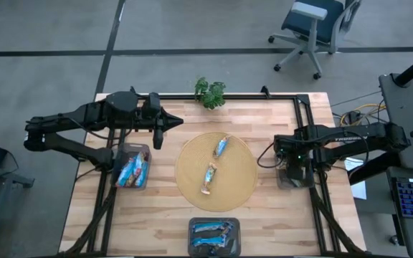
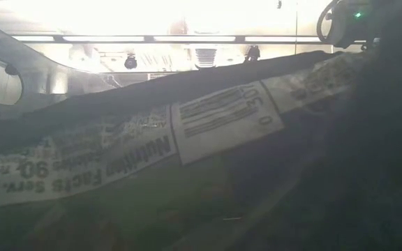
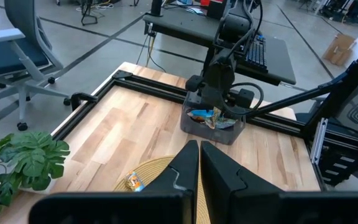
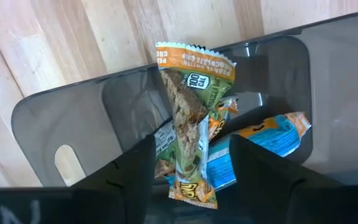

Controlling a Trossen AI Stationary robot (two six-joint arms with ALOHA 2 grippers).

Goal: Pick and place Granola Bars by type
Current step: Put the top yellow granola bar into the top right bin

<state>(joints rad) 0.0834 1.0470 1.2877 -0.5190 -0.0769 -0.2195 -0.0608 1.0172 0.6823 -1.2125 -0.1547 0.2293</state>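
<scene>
Wooden table [image 1: 264,208]: right gripper [image 4: 188,163] jaws parted, granola bar [image 4: 188,118] upright between them, seemingly loose, over grey bin [image 4: 61,124]

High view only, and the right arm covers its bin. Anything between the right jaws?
Observer: Yes. The right wrist view shows the right gripper with jaws apart around an orange-and-green foil-wrapped granola bar, which leans inside the small grey plastic bin.
Operator: Bin otherwise empty?
Observer: No, blue foil-wrapped bars lie under it.
Operator: Left jaws?
Observer: The left gripper is shut on nothing, above the wooden table.
</scene>
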